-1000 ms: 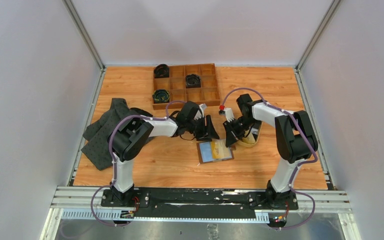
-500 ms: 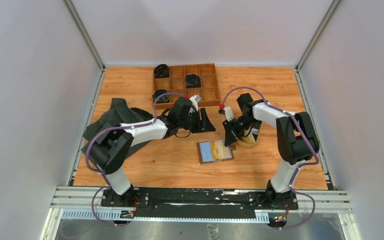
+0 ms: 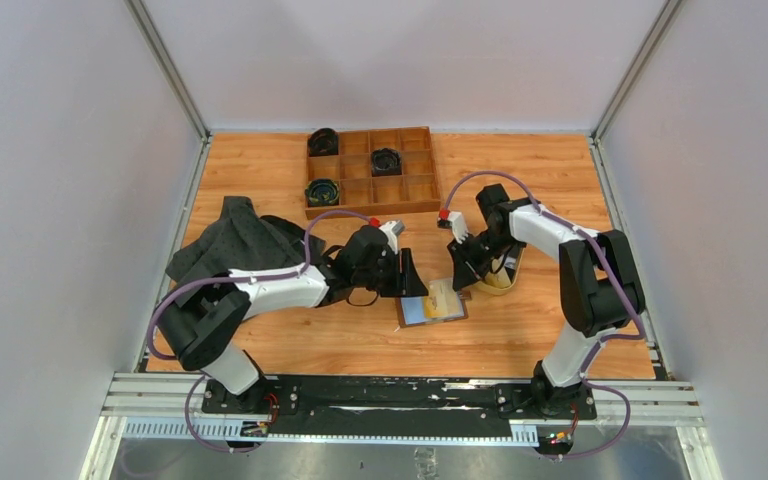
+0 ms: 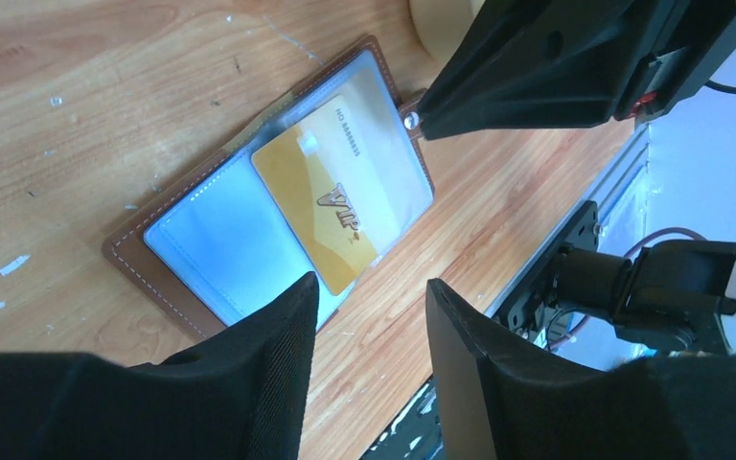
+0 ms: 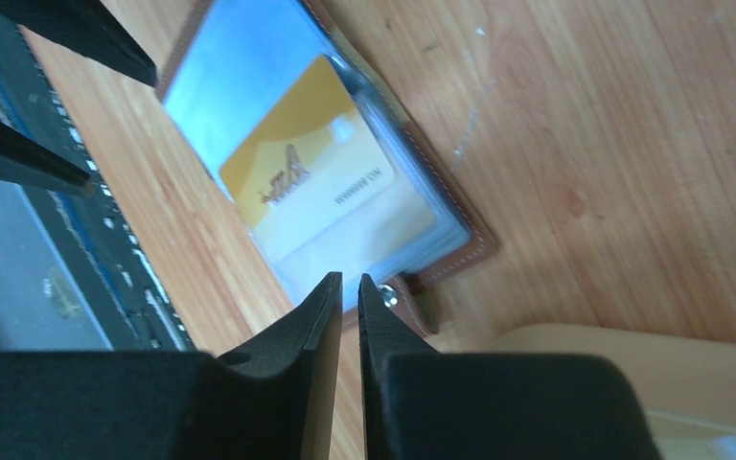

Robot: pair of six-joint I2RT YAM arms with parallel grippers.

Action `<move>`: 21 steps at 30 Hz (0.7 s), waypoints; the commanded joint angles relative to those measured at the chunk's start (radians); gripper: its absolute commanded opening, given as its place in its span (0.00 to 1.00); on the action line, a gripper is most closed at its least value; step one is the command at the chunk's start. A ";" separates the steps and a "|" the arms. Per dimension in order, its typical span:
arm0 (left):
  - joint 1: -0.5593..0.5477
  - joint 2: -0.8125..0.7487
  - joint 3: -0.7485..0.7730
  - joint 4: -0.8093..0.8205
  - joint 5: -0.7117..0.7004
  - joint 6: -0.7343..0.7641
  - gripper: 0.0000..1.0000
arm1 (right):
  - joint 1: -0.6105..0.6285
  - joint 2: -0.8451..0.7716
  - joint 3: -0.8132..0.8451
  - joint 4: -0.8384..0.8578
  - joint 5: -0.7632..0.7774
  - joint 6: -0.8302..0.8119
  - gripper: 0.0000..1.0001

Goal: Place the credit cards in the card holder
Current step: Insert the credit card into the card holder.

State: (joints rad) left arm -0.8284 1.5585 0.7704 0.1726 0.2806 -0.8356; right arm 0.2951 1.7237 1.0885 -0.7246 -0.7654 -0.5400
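The brown card holder [image 3: 430, 302] lies open on the table, pale blue sleeves up. A yellow-gold credit card [image 4: 340, 196] sits in its right-hand sleeve, also clear in the right wrist view [image 5: 307, 163]. Other cards show in the tan dish. My left gripper [image 3: 412, 278] hovers over the holder's left near edge, open and empty [image 4: 372, 283]. My right gripper [image 3: 460, 277] hangs at the holder's right edge beside the snap stud [image 5: 390, 298], its jaws drawn to a thin slit with nothing seen between them [image 5: 350, 278].
A tan oval dish [image 3: 505, 275] sits just right of the holder under the right arm. At the back stands a wooden compartment tray [image 3: 370, 172] with dark coiled items. A dark cloth [image 3: 230, 250] lies at the left.
My left arm has come back and up from near the tray to the holder's left edge, its jaws narrowing slightly. The right gripper has hardly moved.
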 commanded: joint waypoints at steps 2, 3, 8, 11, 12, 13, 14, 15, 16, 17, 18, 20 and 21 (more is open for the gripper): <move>-0.011 0.046 0.006 0.013 -0.046 -0.023 0.41 | 0.013 -0.020 -0.023 -0.029 0.154 -0.045 0.14; -0.011 0.051 0.008 0.014 -0.047 -0.023 0.36 | 0.013 -0.023 -0.025 -0.027 0.165 -0.045 0.14; -0.011 0.090 0.016 0.011 -0.042 -0.024 0.10 | 0.020 -0.011 -0.033 -0.021 0.187 -0.040 0.13; -0.010 0.122 0.015 0.010 -0.037 -0.025 0.07 | 0.032 0.014 -0.029 -0.020 0.193 -0.034 0.13; -0.011 0.132 0.014 0.011 -0.037 -0.026 0.06 | 0.035 0.020 -0.029 -0.021 0.196 -0.032 0.12; -0.010 0.140 0.012 0.011 -0.037 -0.028 0.06 | 0.040 0.025 -0.028 -0.020 0.196 -0.031 0.12; -0.011 0.147 0.011 0.010 -0.037 -0.028 0.06 | 0.042 0.027 -0.029 -0.019 0.196 -0.029 0.12; -0.011 0.154 0.010 0.011 -0.035 -0.029 0.06 | 0.044 0.032 -0.029 -0.019 0.198 -0.029 0.12; -0.011 0.163 0.012 0.011 -0.029 -0.029 0.06 | 0.046 0.035 -0.027 -0.019 0.198 -0.027 0.12; -0.011 0.171 0.015 0.011 -0.021 -0.030 0.06 | 0.046 0.040 -0.027 -0.019 0.199 -0.026 0.12; -0.011 0.180 0.018 0.010 -0.013 -0.030 0.06 | 0.048 0.045 -0.026 -0.019 0.202 -0.024 0.12; -0.011 0.194 0.027 0.010 -0.004 -0.028 0.06 | 0.051 0.054 -0.027 -0.019 0.203 -0.023 0.12; -0.011 0.199 0.032 0.010 -0.001 -0.029 0.06 | 0.052 0.059 -0.027 -0.019 0.203 -0.021 0.12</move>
State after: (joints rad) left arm -0.8345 1.7275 0.7761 0.1810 0.2668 -0.8692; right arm 0.3286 1.7477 1.0687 -0.7258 -0.5938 -0.5632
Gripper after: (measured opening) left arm 0.060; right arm 0.121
